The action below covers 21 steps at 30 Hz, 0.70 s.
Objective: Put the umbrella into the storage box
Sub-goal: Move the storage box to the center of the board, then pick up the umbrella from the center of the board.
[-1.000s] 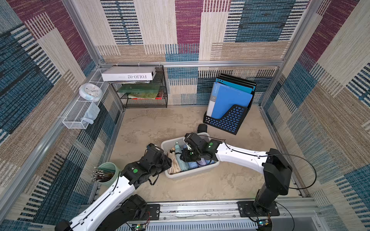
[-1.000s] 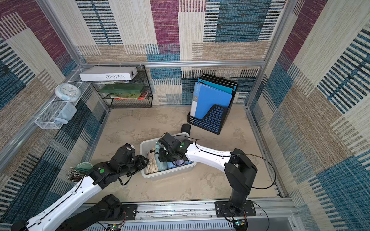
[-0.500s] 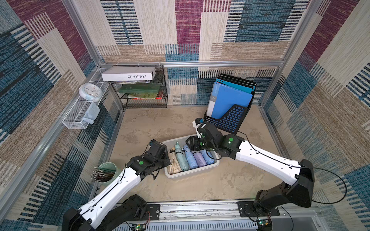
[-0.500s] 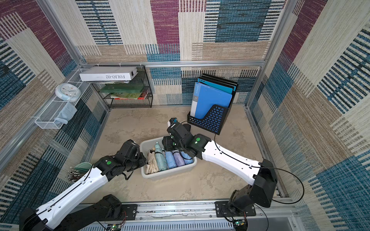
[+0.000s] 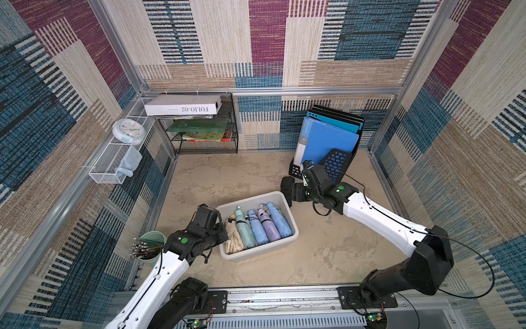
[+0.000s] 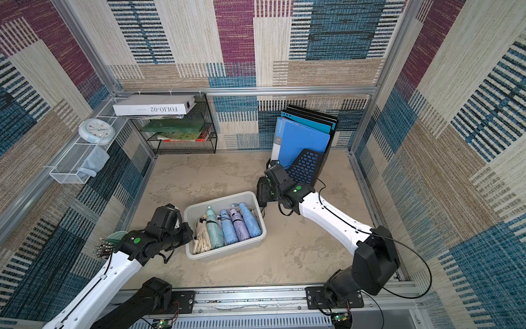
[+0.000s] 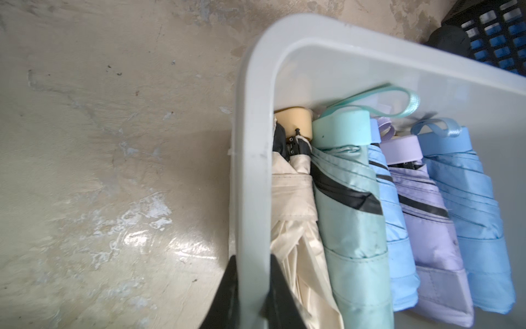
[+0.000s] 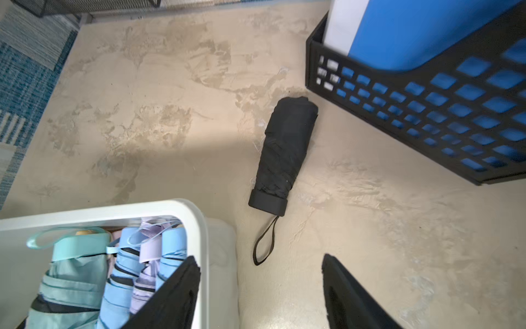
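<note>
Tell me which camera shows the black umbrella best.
Right wrist: the black umbrella shows whole and close, strap included. In both top views it is small and partly hidden; left wrist catches only a blurred end.

Landmark: the storage box (image 5: 257,254).
- Inside: five folded umbrellas (image 7: 353,228) side by side across its width, packed tight; bare strip at the far end.
- Left rim: pinched by my left fingers (image 7: 225,299).
- Beyond its far wall: open table (image 5: 227,176).
- Off its far right corner: black umbrella (image 8: 287,148), file holder (image 8: 427,119) near behind; my right fingers (image 8: 170,299), spread, above that corner.
</note>
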### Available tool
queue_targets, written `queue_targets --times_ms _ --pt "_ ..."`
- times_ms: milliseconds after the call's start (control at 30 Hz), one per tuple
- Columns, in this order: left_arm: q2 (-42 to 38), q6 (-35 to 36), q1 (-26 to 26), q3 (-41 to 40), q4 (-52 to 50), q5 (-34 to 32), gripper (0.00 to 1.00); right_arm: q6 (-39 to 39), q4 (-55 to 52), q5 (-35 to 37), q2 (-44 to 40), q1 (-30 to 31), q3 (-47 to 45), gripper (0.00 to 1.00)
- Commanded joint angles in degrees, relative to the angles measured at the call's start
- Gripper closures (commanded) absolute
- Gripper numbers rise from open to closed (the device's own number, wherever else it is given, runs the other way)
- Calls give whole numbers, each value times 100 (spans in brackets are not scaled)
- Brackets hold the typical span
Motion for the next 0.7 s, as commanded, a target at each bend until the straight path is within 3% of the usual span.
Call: queue_targets --times_ms 0,433,667 --pt "-142 189 165 -10 -488 51 100 59 89 2 397 -46 113 26" --pt "-148 -197 320 -29 -441 3 100 1197 422 575 2371 -101 1014 17" --pt "-176 -268 338 -94 -341 -1 100 1176 364 570 3282 -195 1772 16"
